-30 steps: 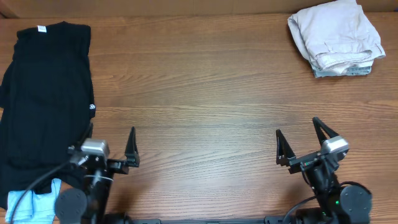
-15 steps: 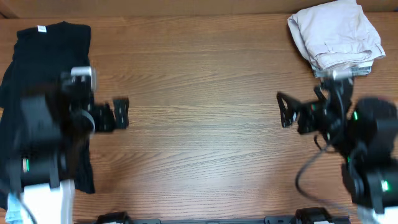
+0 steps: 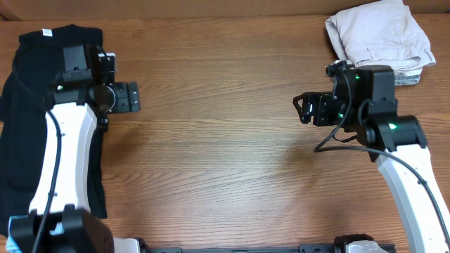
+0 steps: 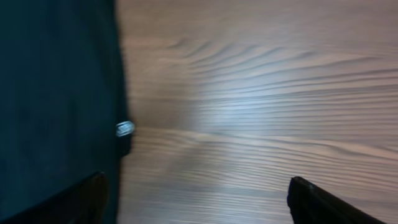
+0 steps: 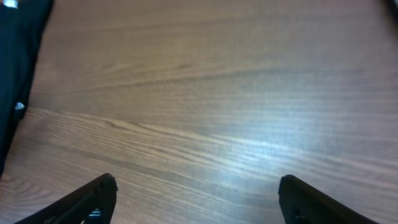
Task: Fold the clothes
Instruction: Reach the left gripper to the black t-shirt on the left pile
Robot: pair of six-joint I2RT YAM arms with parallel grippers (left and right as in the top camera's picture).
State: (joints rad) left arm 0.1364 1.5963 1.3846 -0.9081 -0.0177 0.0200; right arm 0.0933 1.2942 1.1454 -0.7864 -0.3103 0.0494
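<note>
Left gripper and right gripper both hover spread wide and empty over the wooden table, while the black T-shirt lies along its left edge under the left arm, likely limp and light, best pinched at two adjacent hem corners.

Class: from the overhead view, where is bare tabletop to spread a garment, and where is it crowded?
Bare wood fills the middle of the table, from the black T-shirt on the left to the right edge, below the beige pile. The left gripper and right gripper hover over its far part. Crowded: left strip, far right corner.
</note>
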